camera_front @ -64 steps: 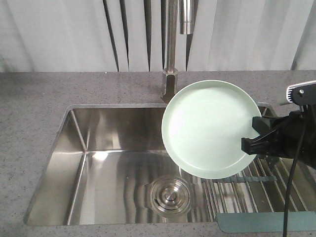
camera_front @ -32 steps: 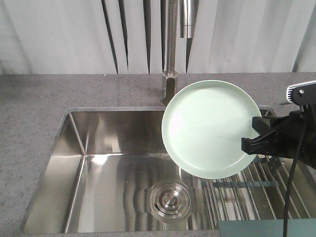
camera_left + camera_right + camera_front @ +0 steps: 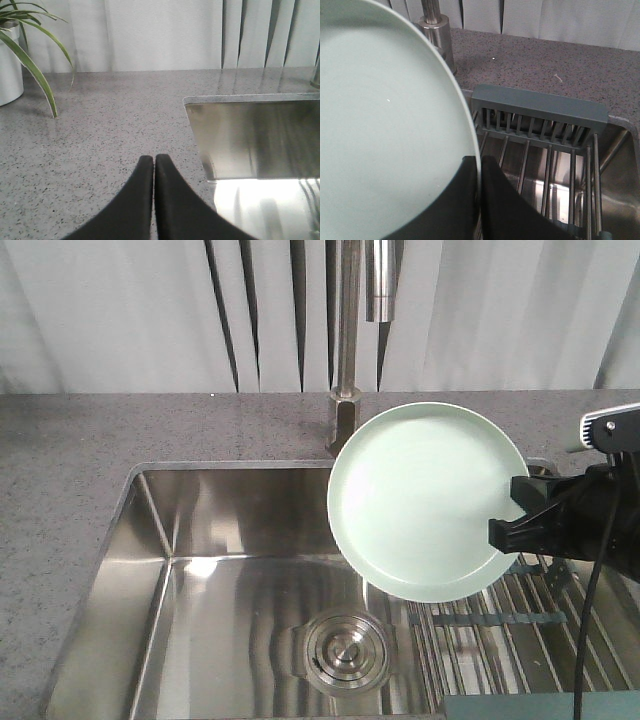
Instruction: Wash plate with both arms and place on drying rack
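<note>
Left gripper [image 3: 154,158]: fingers were pressed together, empty, above the grey speckled tabletop [image 3: 100,115] beside the steel sink [image 3: 230,530]. Plate [image 3: 425,500]: stood tilted on edge, raised over the sink by the faucet [image 3: 346,340]. Right gripper [image 3: 508,530]: was clamped on the plate's right rim. Drying rack [image 3: 500,635]: lay across the sink underneath. Pale curtains [image 3: 120,310] hung behind.

The sink [image 3: 230,510], tap [image 3: 343,420] and rack [image 3: 480,640] drift lower beneath the plate [image 3: 425,500]; the sink's near rim slips from sight.
</note>
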You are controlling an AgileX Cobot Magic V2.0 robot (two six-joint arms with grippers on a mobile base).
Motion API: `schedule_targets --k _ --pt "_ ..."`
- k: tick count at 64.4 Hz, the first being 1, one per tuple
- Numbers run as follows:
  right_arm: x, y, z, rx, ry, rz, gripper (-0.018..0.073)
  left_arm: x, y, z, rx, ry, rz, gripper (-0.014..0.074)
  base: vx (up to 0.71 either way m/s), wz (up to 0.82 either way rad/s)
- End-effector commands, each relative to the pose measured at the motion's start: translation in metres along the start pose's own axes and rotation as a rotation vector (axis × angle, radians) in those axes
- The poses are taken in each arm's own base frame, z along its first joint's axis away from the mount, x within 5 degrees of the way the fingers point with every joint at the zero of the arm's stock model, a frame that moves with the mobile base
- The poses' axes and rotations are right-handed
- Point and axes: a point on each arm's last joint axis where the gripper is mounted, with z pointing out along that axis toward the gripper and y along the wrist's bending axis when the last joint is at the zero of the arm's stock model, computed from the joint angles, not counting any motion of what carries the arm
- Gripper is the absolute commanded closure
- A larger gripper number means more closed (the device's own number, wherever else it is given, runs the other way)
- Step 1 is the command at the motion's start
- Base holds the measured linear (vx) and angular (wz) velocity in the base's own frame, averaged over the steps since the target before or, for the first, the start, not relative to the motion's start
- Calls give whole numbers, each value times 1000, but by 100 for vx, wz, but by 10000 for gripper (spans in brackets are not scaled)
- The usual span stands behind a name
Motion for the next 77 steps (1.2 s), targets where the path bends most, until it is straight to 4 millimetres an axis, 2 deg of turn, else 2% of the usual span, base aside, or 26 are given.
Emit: schedule_targets --k 1,77 --pt "-17 -3 -7 29 -112 -1 568 -2 0 0 5 -72 -10 601 0 0" --pt "-17 -3 -7 29 -112 -1 568 -2 0 0 4 -73 -9 601 0 0"
